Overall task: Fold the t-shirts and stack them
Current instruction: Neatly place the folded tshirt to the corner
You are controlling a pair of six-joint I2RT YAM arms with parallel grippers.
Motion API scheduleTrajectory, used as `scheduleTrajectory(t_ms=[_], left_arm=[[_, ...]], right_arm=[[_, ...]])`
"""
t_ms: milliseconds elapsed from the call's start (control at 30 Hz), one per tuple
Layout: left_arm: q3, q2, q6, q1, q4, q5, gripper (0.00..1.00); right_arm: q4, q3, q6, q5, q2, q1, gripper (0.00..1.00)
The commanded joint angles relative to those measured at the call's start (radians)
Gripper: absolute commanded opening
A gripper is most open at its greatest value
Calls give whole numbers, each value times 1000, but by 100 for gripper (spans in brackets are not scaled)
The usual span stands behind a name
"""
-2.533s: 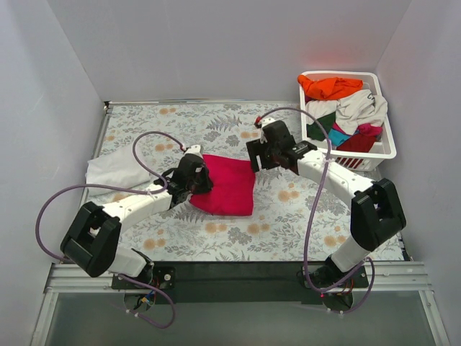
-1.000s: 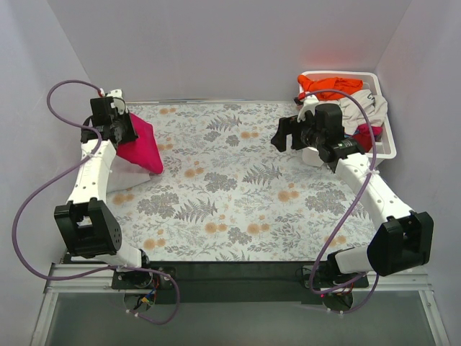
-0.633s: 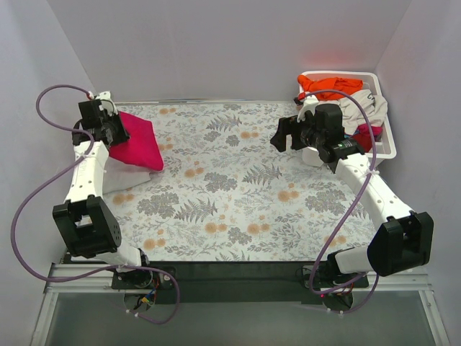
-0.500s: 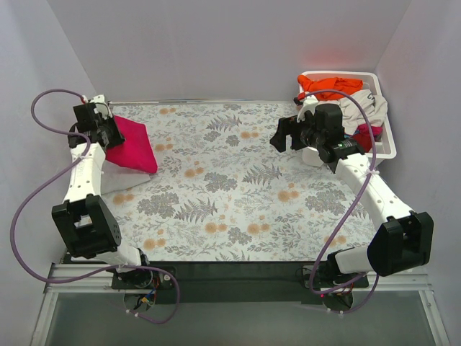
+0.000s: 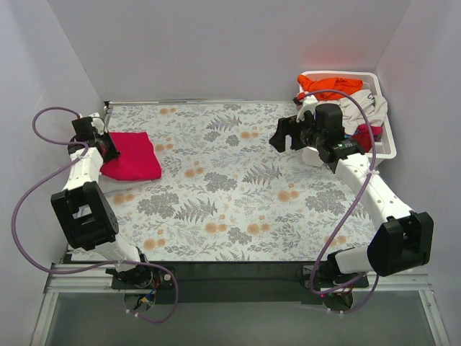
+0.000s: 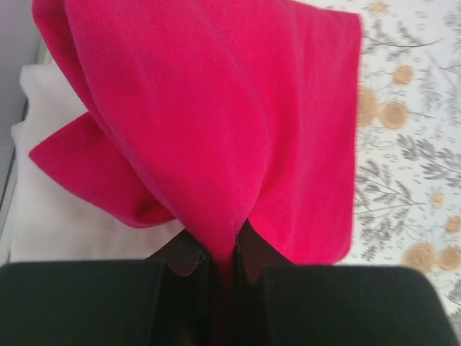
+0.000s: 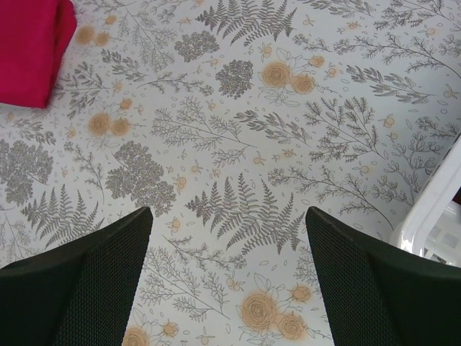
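Left gripper [image 6: 216,254] is seen clamped on an edge of the folded crimson-pink t-shirt [image 6: 216,108], which is laid over a white t-shirt [image 6: 43,209] at the far-left corner of the table [image 5: 238,209]. Right gripper [image 7: 227,216] is held wide open above the table, near the white basket [image 5: 389,150], in which further t-shirts [image 5: 331,87] are piled.

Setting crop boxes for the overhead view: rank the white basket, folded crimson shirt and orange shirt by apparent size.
1. white basket, largest even though partly hidden
2. crimson shirt
3. orange shirt, counting only the part that shows in the basket
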Motion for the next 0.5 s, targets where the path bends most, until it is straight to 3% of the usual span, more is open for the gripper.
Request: scheduleTrajectory(t_ms=[0, 467], left_arm=[[-6, -4, 9, 26, 55, -69, 0], [-31, 4, -26, 88, 90, -282, 0]], right_arm=[[45, -9, -16, -24, -31, -5, 79], [45, -10, -16, -27, -24, -7, 80]])
